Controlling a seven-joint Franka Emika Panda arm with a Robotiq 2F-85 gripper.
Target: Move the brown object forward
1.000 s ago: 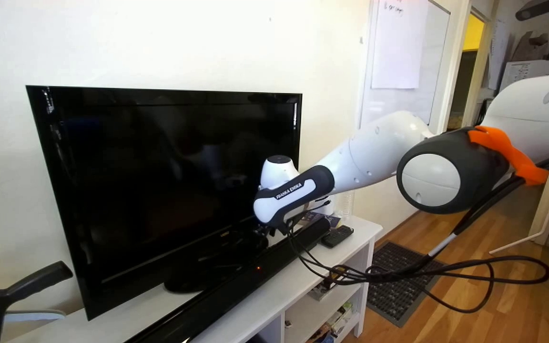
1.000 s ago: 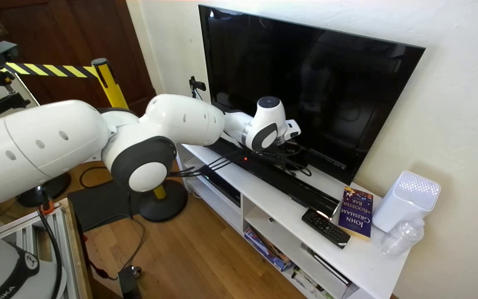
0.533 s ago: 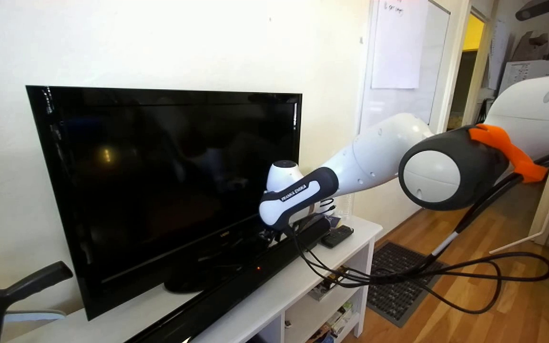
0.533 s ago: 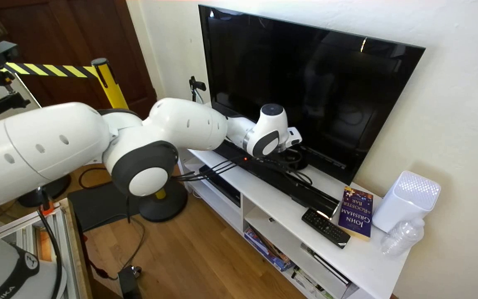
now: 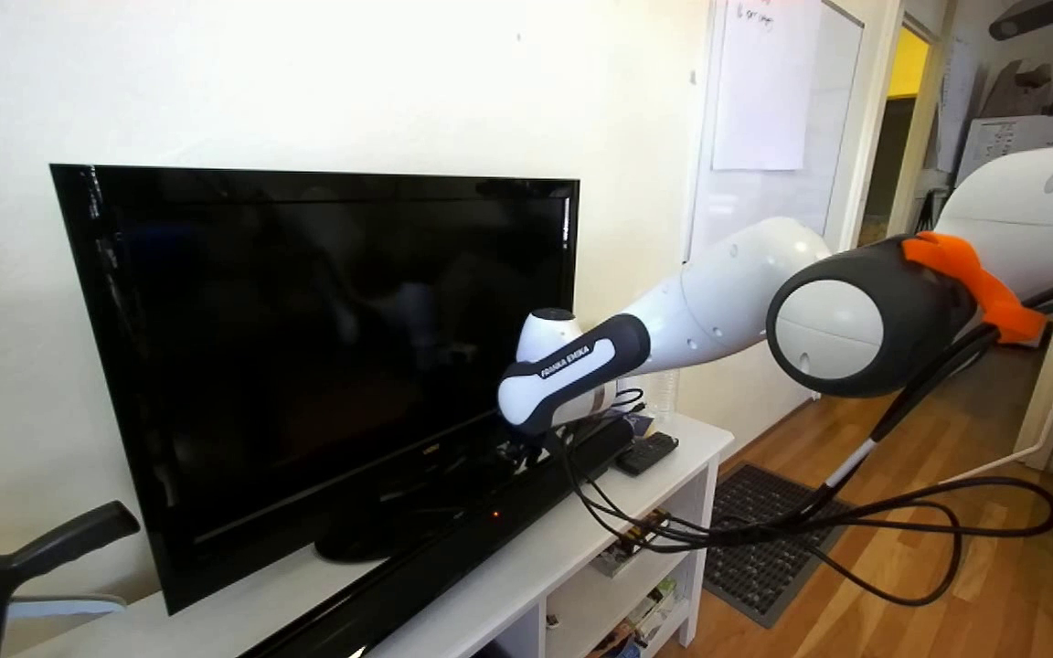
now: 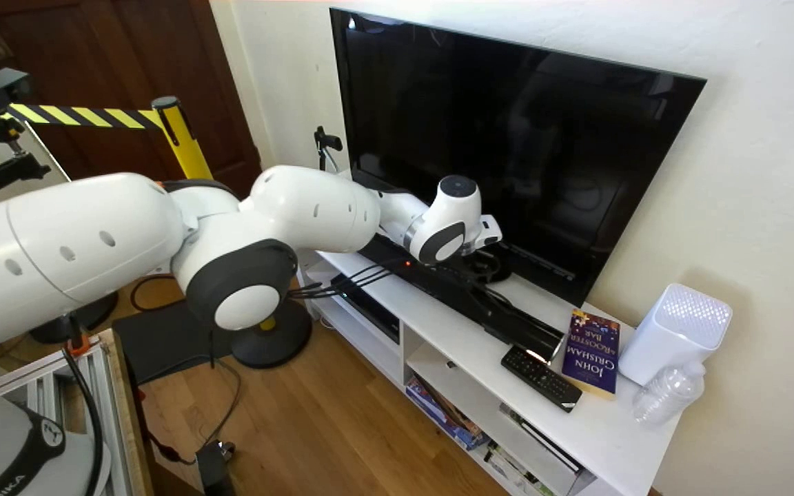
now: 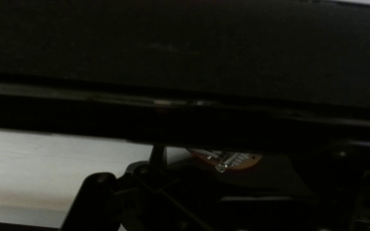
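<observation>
In the wrist view the brown object (image 7: 244, 163) lies between four and five o'clock from the middle: a rounded reddish-brown edge with clear, ribbed parts over it, its upper portion cut off by a broad black mass (image 7: 172, 57) that fills most of the view from nine o'clock over twelve to three. The tool (image 5: 521, 454) has its jaws wide apart, though it is too dark there to tell whether a finger touches the brown object. In an exterior view the tool hangs low from the white arm (image 5: 714, 292), in front of the lower right of the television (image 5: 325, 347) and near the long black speaker bar (image 5: 476, 535), with the remote control (image 5: 647, 453) at three o'clock from it. In both exterior views the brown object cannot be made out. On the white desk (image 6: 617, 437), in an exterior view, the speaker bar runs from ten o'clock to four; past its four o'clock end the remote control lies just beside a paperback (image 6: 591, 351), with a white box (image 6: 669, 341) just short of three o'clock from that and a clear bottle (image 6: 669, 396) at four.
</observation>
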